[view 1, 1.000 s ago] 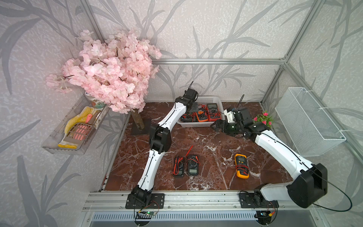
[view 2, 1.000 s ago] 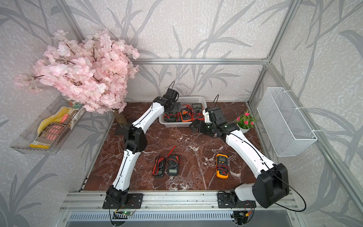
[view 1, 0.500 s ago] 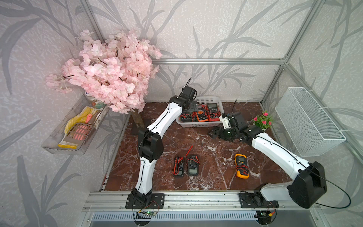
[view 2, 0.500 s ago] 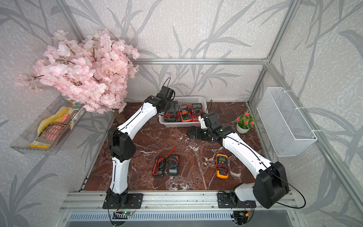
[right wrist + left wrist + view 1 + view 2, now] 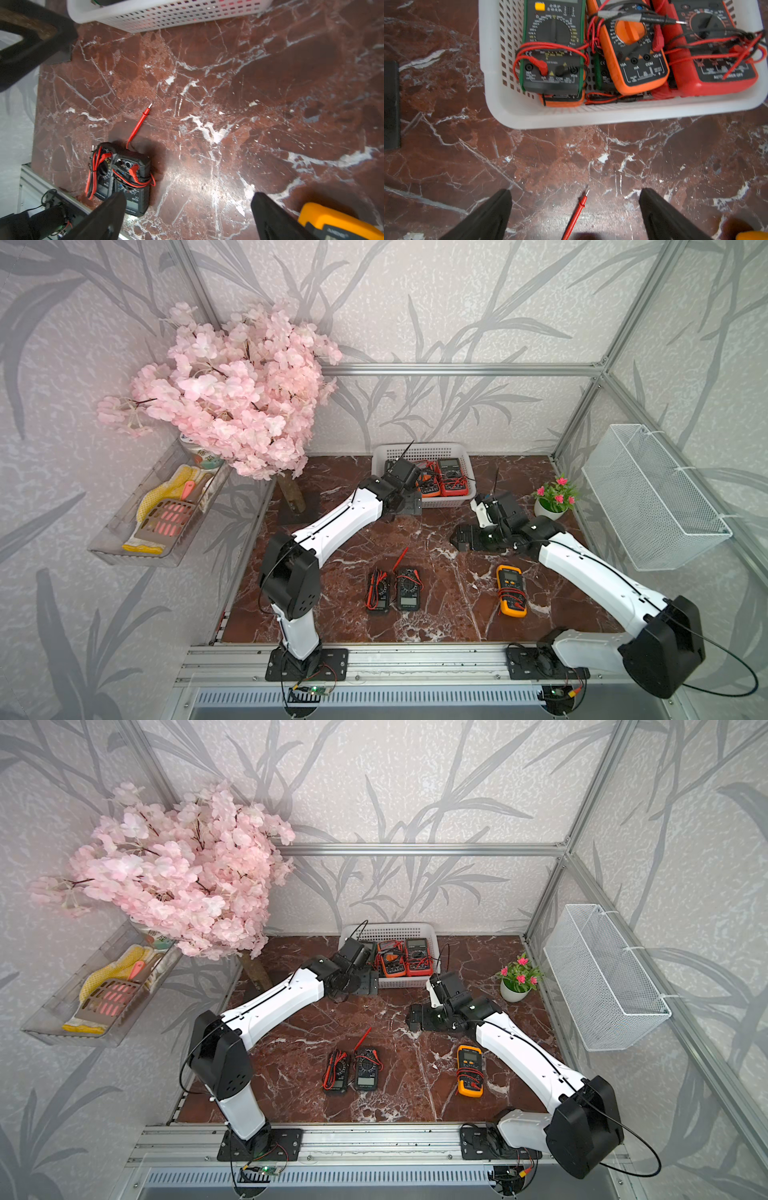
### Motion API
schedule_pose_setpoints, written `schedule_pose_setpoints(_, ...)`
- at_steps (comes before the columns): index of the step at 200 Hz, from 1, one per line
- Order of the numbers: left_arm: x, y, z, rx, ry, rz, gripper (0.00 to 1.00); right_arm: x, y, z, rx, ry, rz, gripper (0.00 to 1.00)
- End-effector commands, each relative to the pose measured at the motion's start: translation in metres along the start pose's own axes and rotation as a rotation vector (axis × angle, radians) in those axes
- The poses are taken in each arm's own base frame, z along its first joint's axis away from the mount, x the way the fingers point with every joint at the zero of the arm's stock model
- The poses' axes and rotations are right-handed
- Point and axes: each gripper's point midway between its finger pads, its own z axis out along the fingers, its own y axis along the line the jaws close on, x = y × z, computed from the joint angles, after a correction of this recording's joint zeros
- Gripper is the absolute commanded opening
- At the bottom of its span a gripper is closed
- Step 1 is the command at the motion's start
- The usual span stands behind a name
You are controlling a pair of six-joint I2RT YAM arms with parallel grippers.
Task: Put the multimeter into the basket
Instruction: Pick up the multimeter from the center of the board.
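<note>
Moved: both arms drawn back from the basket (image 5: 419,448);
Left gripper (image 5: 574,194): jaws spread wide, empty; just beside basket;
Right gripper (image 5: 188,196): jaws spread wide, empty; near yellow multimeter (image 5: 511,590)

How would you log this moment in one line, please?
left pincer: open, empty, by basket | right pincer: open, empty, over table | basket: meters inside | table: two black meters, one yellow meter

Orange meter (image 5: 562,101), prob. mostly under green meter (image 5: 553,52)
</note>
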Motion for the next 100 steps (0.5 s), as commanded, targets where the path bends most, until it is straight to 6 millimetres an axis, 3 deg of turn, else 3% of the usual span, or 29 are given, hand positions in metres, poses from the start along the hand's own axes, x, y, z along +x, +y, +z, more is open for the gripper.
schedule_pose_setpoints(1, 0.009, -0.011, -0.021, 0.049, -0.021, -0.009, 1.00, 0.012, -0.038, -0.005, 0.127, 0.014, 0.060, 0.99)
schedule_pose_setpoints(64, 0.060, -0.029, -0.036, 0.117, 0.043, 0.036, 1.00, 0.035, -0.123, -0.017, 0.356, 0.050, 0.289, 0.99)
schedule_pose_setpoints(100, 0.072, -0.033, -0.034, 0.138, 0.057, 0.016, 1.00, 0.051, -0.146, -0.019, 0.404, 0.087, 0.382, 0.99)
